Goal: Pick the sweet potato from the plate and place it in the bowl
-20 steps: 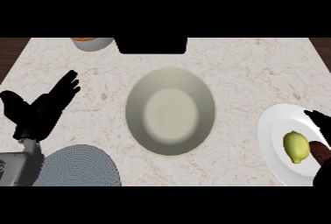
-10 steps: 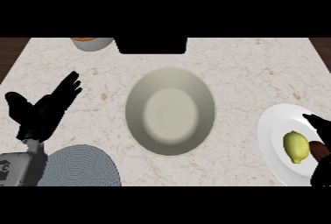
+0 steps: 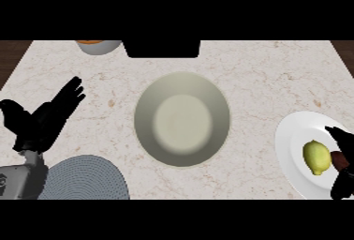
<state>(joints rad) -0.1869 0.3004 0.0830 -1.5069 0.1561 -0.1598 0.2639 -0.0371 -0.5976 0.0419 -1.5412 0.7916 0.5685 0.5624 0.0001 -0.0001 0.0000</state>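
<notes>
A wide pale bowl (image 3: 182, 118) sits in the middle of the counter. At the right edge is a white plate (image 3: 291, 145) carrying a yellow lemon (image 3: 317, 157) and, beside it, a dark reddish sweet potato (image 3: 339, 160), mostly hidden. My right hand (image 3: 343, 139) comes in from the right edge over the plate. Its black fingers curl above and below the sweet potato. My left hand (image 3: 46, 120) rests open at the far left, fingers up, well away from the bowl.
A round grey mat (image 3: 86, 179) lies at the lower left beside my left forearm (image 3: 21, 180). At the counter's back edge are a small bowl with something orange (image 3: 98, 45) and a black block (image 3: 163, 48).
</notes>
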